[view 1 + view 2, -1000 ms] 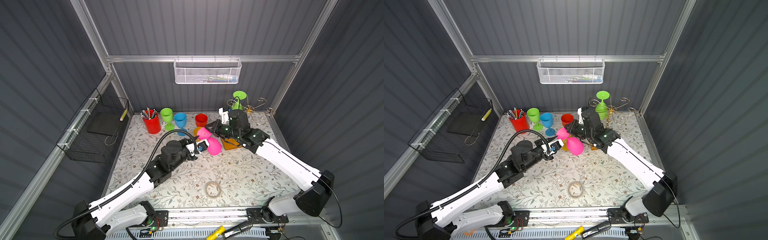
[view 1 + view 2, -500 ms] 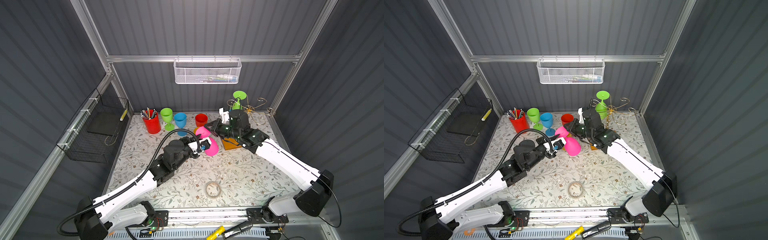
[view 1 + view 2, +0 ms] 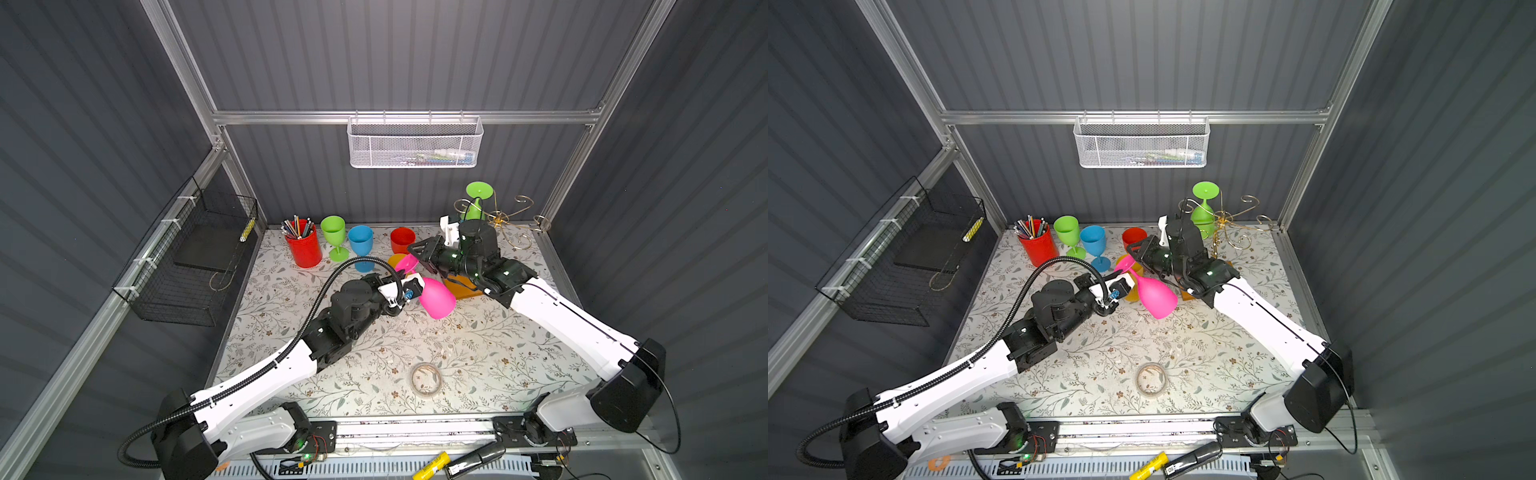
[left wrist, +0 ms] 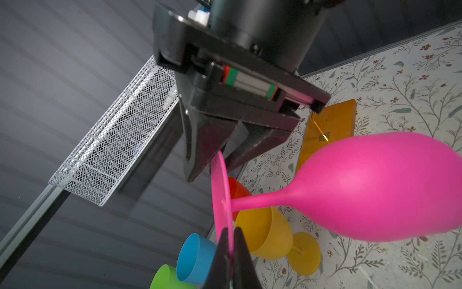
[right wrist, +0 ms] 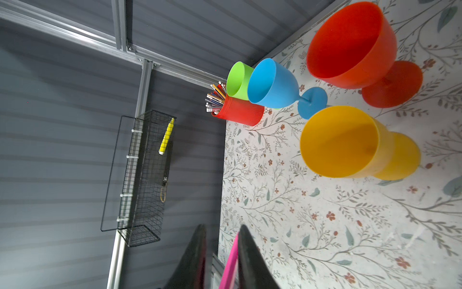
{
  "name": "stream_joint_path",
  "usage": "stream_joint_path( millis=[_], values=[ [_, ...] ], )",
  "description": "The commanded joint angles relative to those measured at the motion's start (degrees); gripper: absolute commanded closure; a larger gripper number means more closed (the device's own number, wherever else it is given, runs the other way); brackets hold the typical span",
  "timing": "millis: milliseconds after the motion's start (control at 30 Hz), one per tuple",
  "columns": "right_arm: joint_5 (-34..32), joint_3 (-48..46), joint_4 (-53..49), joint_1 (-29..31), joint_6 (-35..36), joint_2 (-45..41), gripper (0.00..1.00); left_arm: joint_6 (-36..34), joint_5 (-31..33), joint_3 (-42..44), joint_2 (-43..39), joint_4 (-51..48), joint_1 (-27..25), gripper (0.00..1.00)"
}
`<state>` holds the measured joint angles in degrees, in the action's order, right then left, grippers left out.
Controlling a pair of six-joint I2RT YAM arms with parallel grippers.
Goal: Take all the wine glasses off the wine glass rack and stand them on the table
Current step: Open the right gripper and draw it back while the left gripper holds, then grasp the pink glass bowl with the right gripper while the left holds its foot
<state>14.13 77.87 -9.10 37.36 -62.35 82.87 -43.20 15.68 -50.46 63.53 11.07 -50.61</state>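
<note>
A pink wine glass (image 3: pixel 436 297) hangs tilted over the middle of the table, between both arms. My left gripper (image 4: pixel 231 230) is shut on the edge of its round foot (image 4: pixel 220 190). My right gripper (image 5: pixel 221 229) is open around the opposite edge; the pink rim (image 5: pixel 231 262) lies against one finger with a gap to the other. The wine glass rack (image 3: pixel 498 216), a gold wire tree on an orange-brown base (image 4: pixel 327 125), stands at the back right behind my right arm. A green glass (image 3: pixel 1204 203) hangs upside down on it.
Along the back stand a red pencil cup (image 3: pixel 303 247) and green (image 3: pixel 333 232), blue (image 3: pixel 360 241) and red (image 3: pixel 402 239) goblets. A yellow goblet (image 5: pixel 345 142) stands under the pink foot. A tape ring (image 3: pixel 426 378) lies near the front. A white mesh basket (image 3: pixel 415 143) and black wire basket (image 3: pixel 195 266) hang on the walls.
My left gripper has closed on the pink glass's foot. My right gripper, shut on that foot before, has opened its jaws. The glass has shifted slightly towards the right arm.
</note>
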Motion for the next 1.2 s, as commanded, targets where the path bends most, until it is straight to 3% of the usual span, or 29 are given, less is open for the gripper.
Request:
stream_joint_path(
  millis=[0, 233, 533, 733, 967, 1167],
  values=[
    [-1.21, -1.21, 2.38, 0.71, 0.56, -1.62, 0.66, 3.54, 3.35, -0.58, -0.14, 4.22, 0.16, 1.0],
    [-5.17, -2.63, 5.03, 1.29, 2.2, -4.51, 0.55, 8.58, 5.05, 0.12, -1.71, 3.76, 0.12, 1.0],
    [-10.9, -4.21, 5.98, 1.62, 9.94, -10.85, 0.46, 21.6, 9.82, 1.5, -4.39, -2.15, 0.11, 1.0],
    [-16.1, -2.63, 1.61, 2.59, 19.15, -15.9, 0.42, 34.88, 14.81, 0.56, -6.05, -11.0, 0.16, 1.0],
    [-22.79, -2.36, -4.85, 7.13, 29.41, -18.43, 0.41, 53.16, 14.95, -2.48, -7.99, -22.9, 0.25, 1.0],
    [-23.28, -6.58, -4.44, 10.16, 35.84, -21.86, 0.42, 64.53, 11.89, -4.96, -8.05, -32.52, 0.46, 1.0]
  ],
)
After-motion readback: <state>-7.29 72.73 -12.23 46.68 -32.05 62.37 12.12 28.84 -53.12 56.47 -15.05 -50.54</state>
